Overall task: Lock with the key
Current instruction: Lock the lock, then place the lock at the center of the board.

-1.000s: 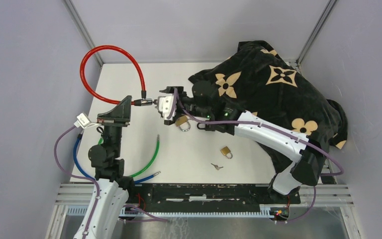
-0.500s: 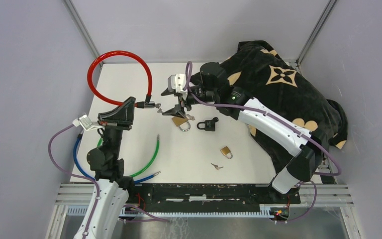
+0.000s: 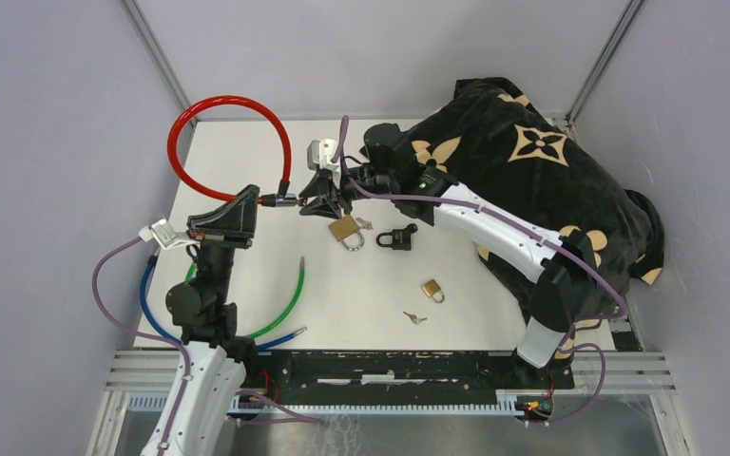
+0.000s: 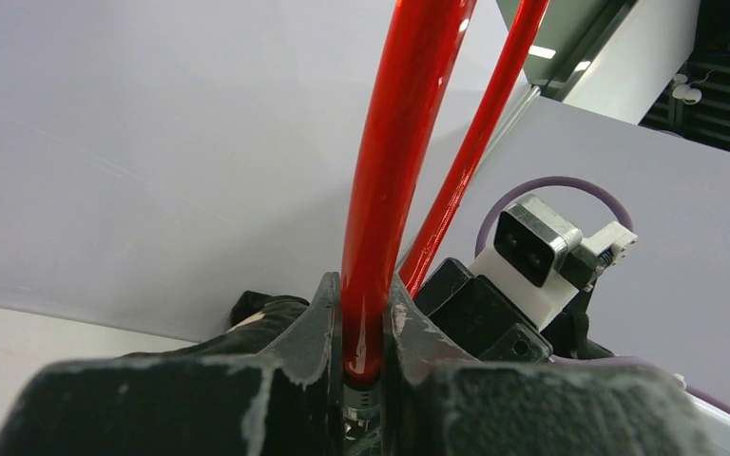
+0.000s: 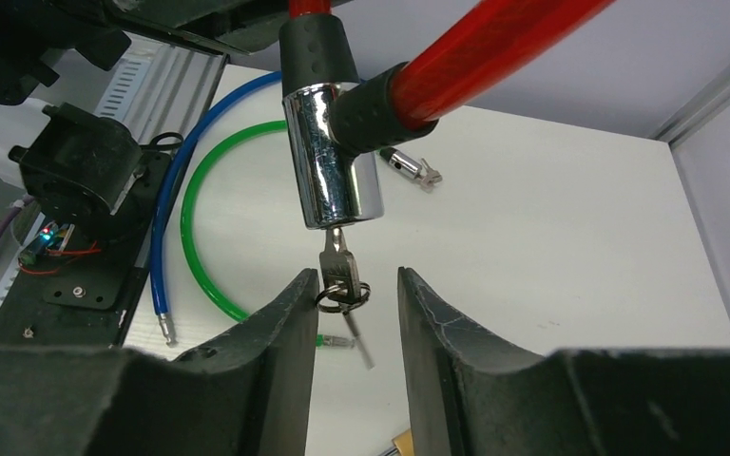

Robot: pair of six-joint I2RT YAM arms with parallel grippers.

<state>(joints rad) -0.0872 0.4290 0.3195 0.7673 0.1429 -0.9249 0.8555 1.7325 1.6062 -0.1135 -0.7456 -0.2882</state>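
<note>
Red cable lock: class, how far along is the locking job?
Done: left gripper clamps the red cable; both cable ends sit in the chrome barrel, key inserted. In hand: right gripper stands open around the key, not gripping. Left: close on it and turn.

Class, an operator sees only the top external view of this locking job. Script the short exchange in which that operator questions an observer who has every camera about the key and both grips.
Operator: Is the small silver metal key inside the shiny chrome lock cylinder?
Observer: Yes, its blade is seated in the cylinder's lower end.
Operator: Is the right end effector gripping it?
Observer: No. The key's ring sits between its open fingers, with a gap on one side.
Operator: And the left end effector?
Observer: It is shut on the red coated cable, pinched between both fingers.
</note>
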